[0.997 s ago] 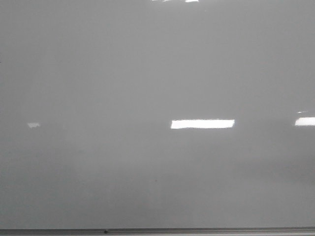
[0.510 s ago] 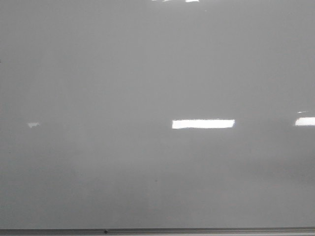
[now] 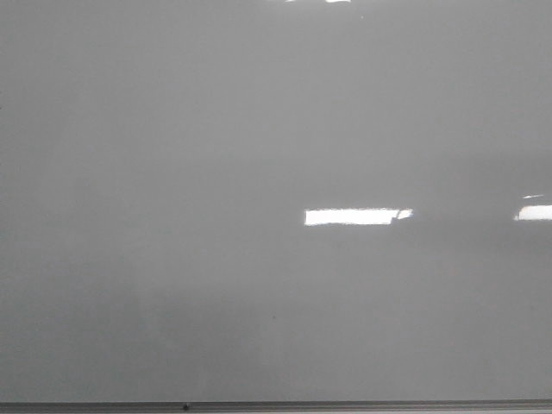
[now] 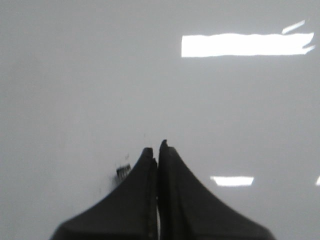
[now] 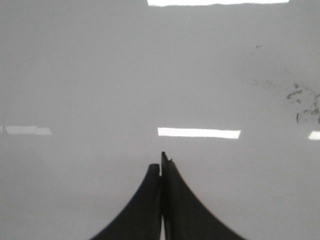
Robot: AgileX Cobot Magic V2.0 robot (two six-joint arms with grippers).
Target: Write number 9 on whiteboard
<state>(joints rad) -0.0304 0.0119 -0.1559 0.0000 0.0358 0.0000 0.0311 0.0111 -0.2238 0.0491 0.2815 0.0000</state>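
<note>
The whiteboard (image 3: 259, 129) fills the front view, glossy pale grey, with a thin grey metal bottom edge (image 3: 362, 404). No number 9 shows on it in any view. Neither gripper shows in the front view. In the left wrist view my left gripper (image 4: 156, 149) is shut and empty, its jaws pressed together over the board (image 4: 75, 80). A small dark smudge (image 4: 123, 171) lies beside its left finger. In the right wrist view my right gripper (image 5: 161, 161) is shut and empty over the board (image 5: 75, 75). No marker is in view.
Bright rectangular light reflections (image 3: 354, 216) lie on the board. Faint dark smudges (image 5: 304, 102) mark the board off to one side of the right gripper. A small dark dot (image 3: 185, 406) sits on the bottom edge.
The small reflection at the board's left has faded out. The middle reflection has shifted slightly up and right and its right end has broken up. Nothing has been drawn.
</note>
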